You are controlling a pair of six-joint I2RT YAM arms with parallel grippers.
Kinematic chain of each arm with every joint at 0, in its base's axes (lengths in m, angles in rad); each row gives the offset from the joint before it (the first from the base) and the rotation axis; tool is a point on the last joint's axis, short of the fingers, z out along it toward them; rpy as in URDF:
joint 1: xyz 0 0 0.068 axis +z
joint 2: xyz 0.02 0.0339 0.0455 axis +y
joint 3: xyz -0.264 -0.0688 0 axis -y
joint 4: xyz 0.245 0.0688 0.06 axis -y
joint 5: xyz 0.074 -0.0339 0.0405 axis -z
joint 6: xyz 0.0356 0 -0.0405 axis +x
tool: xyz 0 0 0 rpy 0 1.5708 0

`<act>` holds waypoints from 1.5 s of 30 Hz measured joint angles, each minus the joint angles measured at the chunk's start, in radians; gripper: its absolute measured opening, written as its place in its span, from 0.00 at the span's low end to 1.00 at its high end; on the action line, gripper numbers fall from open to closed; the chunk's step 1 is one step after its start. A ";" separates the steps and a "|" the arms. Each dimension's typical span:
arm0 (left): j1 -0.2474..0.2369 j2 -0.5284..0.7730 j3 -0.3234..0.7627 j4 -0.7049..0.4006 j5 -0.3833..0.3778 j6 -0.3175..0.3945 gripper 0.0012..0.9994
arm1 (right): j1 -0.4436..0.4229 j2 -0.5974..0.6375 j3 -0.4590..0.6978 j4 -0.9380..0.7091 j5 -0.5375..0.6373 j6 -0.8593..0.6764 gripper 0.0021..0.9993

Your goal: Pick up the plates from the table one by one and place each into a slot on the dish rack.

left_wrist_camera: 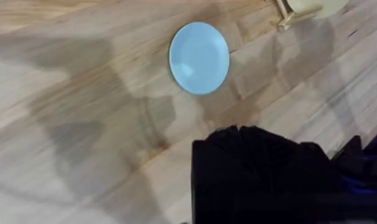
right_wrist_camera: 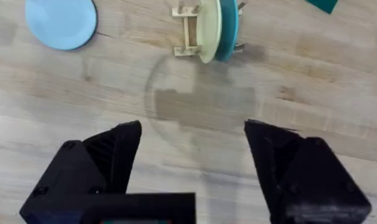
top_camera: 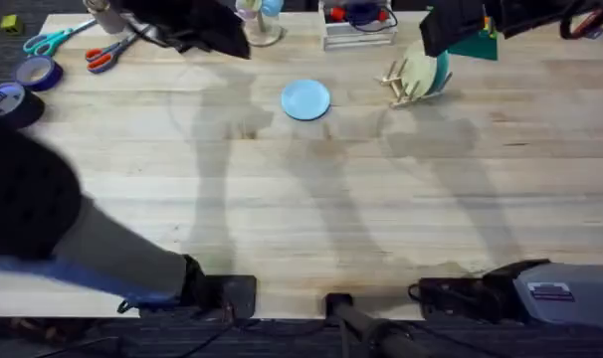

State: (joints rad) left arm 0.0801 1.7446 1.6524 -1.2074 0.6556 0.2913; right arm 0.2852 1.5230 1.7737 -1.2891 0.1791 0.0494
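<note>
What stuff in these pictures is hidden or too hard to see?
- Left gripper: in the left wrist view it is one dark blurred mass, so open or shut cannot be told.
- Dish rack: in the right wrist view the cream plate and a teal plate stand in it and cover its far pegs.
- Green object: cut off by the right wrist view's edge.
- Blue plate: its rim is cut off there too.

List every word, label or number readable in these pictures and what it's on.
None can be read.
Blue tape roll: pale markings, too blurred to read.
Label on the right arm's base: too small to read.
Light blue plate, dish rack: no text visible.
</note>
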 joint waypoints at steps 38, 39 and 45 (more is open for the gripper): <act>-0.082 0.424 0.000 0.305 0.154 -0.180 0.04 | 0.000 0.000 0.000 0.000 0.000 0.003 1.00; -0.082 0.424 0.000 0.303 0.152 -0.180 0.04 | 0.000 0.000 0.000 0.000 0.000 0.003 1.00; -0.082 0.478 0.000 0.304 0.151 -0.180 0.04 | 0.000 0.000 0.000 0.000 0.000 0.003 1.00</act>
State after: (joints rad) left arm -0.0021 2.2230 1.6524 -0.9035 0.8065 0.1112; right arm 0.2852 1.5230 1.7737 -1.2892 0.1791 0.0528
